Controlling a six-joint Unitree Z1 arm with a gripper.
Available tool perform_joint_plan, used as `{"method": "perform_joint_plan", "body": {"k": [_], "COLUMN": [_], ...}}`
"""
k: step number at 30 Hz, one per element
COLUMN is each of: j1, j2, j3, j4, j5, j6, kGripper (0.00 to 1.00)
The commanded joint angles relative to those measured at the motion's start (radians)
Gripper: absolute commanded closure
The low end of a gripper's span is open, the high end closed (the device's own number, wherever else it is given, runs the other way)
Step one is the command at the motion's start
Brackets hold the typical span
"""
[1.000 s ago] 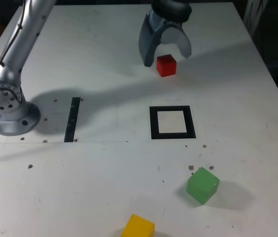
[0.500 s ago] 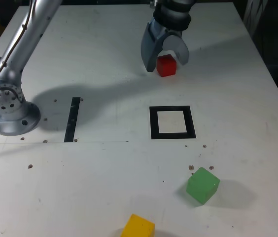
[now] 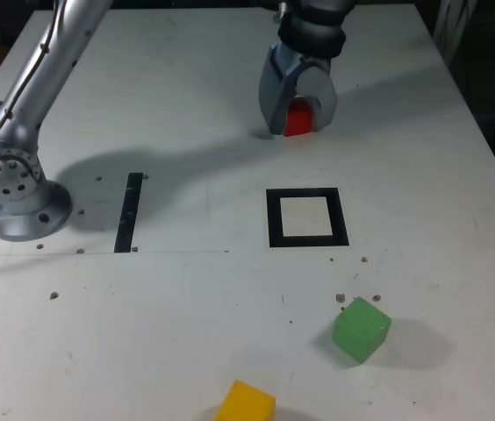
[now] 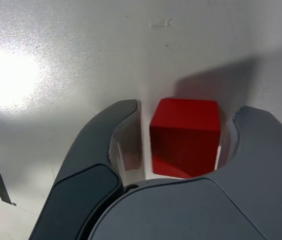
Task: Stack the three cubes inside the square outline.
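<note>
Lowered claw (image 3: 297, 121) now straddles and half hides red cube (image 3: 298, 121), grip uncertain.

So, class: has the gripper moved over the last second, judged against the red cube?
Yes. The gripper has come down and narrowed around the red cube, which stayed put.

Red cube (image 3: 297, 119) sits flat on the worktop (image 3: 186, 88) at the far side, well beyond the square outline (image 3: 307, 217), one side face lit and the rest in shadow in the wrist view. Square outline is a thick black frame with white centre, lying flat mid-worktop with nothing inside it. Green cube (image 3: 361, 328), slightly larger and turned corner-on, rests on the near side toward the exterior view's right; yellow cube (image 3: 246, 403) lies nearest, cut off by the frame edge.
</note>
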Motion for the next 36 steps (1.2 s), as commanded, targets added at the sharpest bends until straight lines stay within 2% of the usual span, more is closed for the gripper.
{"method": "perform_joint_plan", "body": {"k": [1,5,12,16,20,28,36], "j1": [0.003,0.005,-0.018,-0.076,-0.178,-0.398,-0.433], "j2": [0.005,0.002,-0.064,-0.13,-0.171,-0.146,-0.142], "j3": [-0.001,-0.006,-0.024,-0.016,0.023,0.077,0.164], "j4": [-0.007,-0.013,0.033,0.078,0.096,0.05,-0.032], "j5": [-0.004,-0.013,-0.008,0.006,0.002,-0.026,-0.068], "j6": [0.003,0.008,0.021,0.022,-0.011,-0.136,-0.155], "kGripper": [0.53,0.61,0.62,0.62,0.61,0.61,0.61]}}
